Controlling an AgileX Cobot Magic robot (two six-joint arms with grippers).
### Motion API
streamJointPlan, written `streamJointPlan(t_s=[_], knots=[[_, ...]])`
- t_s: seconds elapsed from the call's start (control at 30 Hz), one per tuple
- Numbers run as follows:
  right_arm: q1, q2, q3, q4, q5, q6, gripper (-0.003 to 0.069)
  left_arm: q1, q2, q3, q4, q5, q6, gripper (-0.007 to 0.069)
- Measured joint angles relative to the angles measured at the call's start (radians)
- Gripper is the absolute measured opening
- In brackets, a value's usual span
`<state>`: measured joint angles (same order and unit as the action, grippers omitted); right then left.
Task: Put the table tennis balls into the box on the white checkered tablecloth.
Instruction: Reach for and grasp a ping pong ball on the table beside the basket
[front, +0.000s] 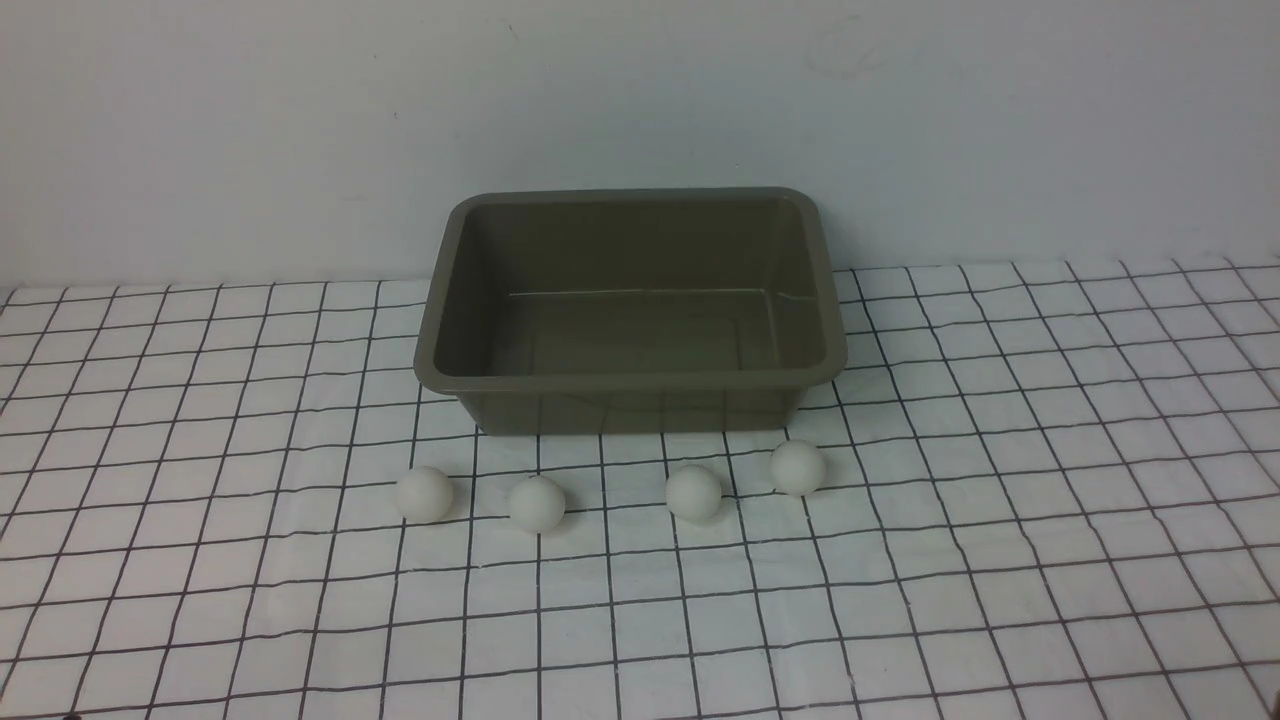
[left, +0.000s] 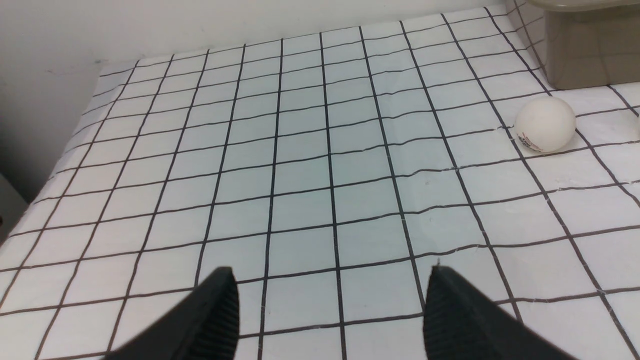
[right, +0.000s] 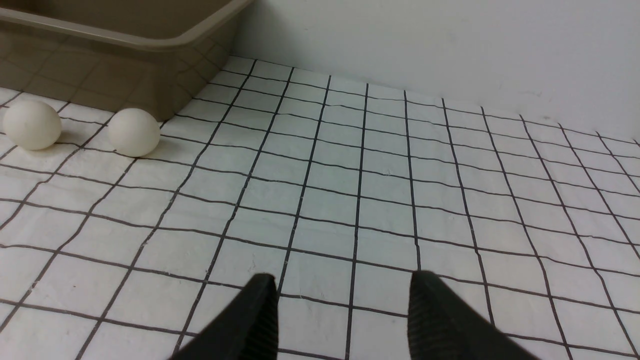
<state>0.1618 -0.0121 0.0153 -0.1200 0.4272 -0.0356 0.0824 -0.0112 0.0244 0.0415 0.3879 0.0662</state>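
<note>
Several white table tennis balls lie in a row on the white checkered tablecloth, just in front of the box. The row runs from the leftmost ball to the rightmost ball. The box is an olive-grey tub with nothing inside it. Neither arm shows in the front view. My left gripper is open over bare cloth, with one logo-printed ball and a box corner well ahead of it. My right gripper is open and holds nothing. Two balls lie far off beside the box wall.
A plain pale wall stands right behind the box. In the left wrist view the cloth ends at the table's edge by the wall. The cloth is slightly wrinkled.
</note>
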Motion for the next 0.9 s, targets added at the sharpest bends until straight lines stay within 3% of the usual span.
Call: streamJointPlan(t_s=[0.63,0.9], knots=[[0.000,0.000,-0.004,0.001,-0.012,-0.017,0.0335,0.000,0.000,0.000,0.000,0.000,0.000,0.0447],[0.000,0.000,-0.222,0.038,0.100,0.086,0.0335,0.000,0.000,0.000,0.000,0.000,0.000,0.0447]])
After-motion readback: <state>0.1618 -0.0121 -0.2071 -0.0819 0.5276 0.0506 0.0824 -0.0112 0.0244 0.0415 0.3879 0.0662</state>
